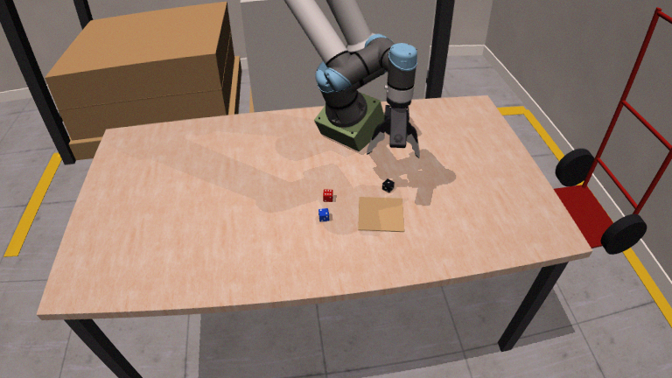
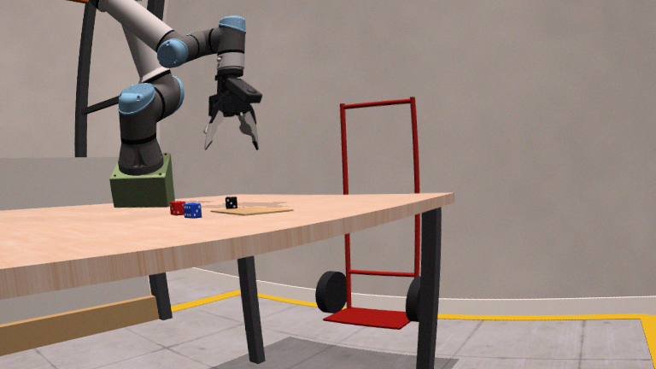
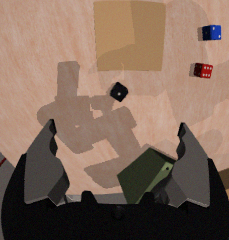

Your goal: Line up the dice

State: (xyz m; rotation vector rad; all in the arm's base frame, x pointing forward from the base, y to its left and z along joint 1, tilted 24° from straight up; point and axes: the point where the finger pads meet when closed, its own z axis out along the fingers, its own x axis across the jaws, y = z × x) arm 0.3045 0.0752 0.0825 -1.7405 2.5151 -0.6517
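Observation:
A tan square mat (image 1: 380,213) lies flat on the wooden table. A black die (image 1: 388,185) sits on the table just off the mat's edge on the side toward the robot's base. A red die (image 1: 327,195) and a blue die (image 1: 324,214) sit on the table beside the mat, apart from it. My gripper (image 1: 394,150) hangs high above the table near the green base block (image 1: 350,127), open and empty. In the wrist view the black die (image 3: 118,92), the mat (image 3: 130,36), the red die (image 3: 203,70) and the blue die (image 3: 212,32) all show beyond my open fingers.
A large cardboard box (image 1: 143,64) stands on a pallet behind the table at the left. A grey block (image 1: 341,22) stands behind the base. A red hand truck (image 1: 614,165) stands off the table's right end. Black frame posts (image 1: 442,27) rise behind the table.

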